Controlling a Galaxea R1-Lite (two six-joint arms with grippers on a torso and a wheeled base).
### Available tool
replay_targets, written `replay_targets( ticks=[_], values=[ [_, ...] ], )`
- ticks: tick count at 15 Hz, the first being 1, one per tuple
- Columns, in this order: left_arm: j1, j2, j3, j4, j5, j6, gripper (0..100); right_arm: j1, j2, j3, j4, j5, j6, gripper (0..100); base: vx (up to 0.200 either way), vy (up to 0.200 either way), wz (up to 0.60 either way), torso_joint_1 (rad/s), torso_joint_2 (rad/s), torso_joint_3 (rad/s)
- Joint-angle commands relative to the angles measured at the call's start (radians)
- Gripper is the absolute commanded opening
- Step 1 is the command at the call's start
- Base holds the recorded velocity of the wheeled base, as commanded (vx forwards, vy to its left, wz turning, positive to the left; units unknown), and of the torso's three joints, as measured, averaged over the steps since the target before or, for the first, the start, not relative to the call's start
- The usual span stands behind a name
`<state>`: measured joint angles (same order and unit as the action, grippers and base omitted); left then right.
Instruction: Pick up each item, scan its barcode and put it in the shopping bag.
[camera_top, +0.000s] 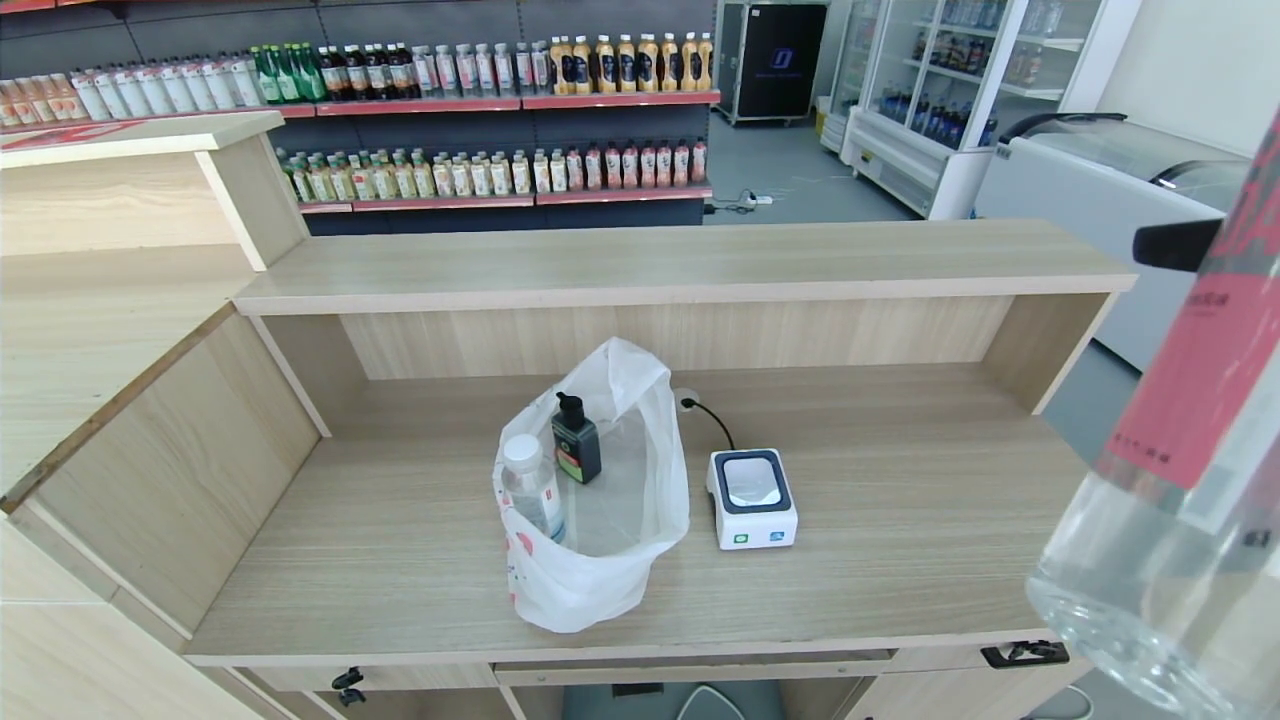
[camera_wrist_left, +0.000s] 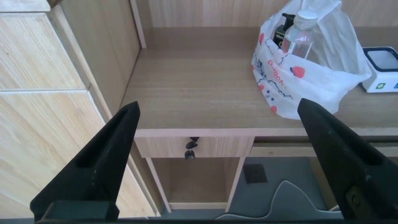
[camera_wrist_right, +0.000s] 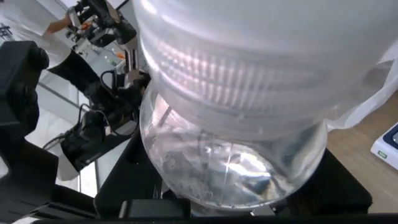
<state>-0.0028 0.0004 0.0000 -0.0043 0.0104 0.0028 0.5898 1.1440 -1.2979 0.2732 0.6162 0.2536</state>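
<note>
A white plastic shopping bag stands open at the middle of the wooden counter. Inside it are a clear bottle with a white cap and a dark pump bottle. Right beside the bag sits the white barcode scanner, window up. A large clear bottle with a red label hangs high at the far right, close to the head camera. My right gripper is shut on it, one black finger showing; the bottle's cap looms in the right wrist view. My left gripper is open, raised before the counter's front left edge, the bag beyond it.
A raised ledge and side panels wall the counter at the back, left and right. A cable runs from the scanner to the back. A drawer lock sits under the front edge. Shelves of bottles and fridges stand behind.
</note>
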Motion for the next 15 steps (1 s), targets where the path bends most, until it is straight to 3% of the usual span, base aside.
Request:
replay_targets(
  ticks=[1, 15],
  values=[
    [0.000, 0.000, 0.000, 0.000, 0.000, 0.000, 100, 0.002, 0.023, -0.037, 0.000, 0.000, 0.067, 0, 0.000, 0.000, 0.00, 0.000, 0.00, 0.000],
    [0.000, 0.000, 0.000, 0.000, 0.000, 0.000, 100, -0.001, 0.002, 0.022, 0.006, 0.000, 0.072, 0, 0.000, 0.000, 0.00, 0.000, 0.00, 0.000]
  ],
)
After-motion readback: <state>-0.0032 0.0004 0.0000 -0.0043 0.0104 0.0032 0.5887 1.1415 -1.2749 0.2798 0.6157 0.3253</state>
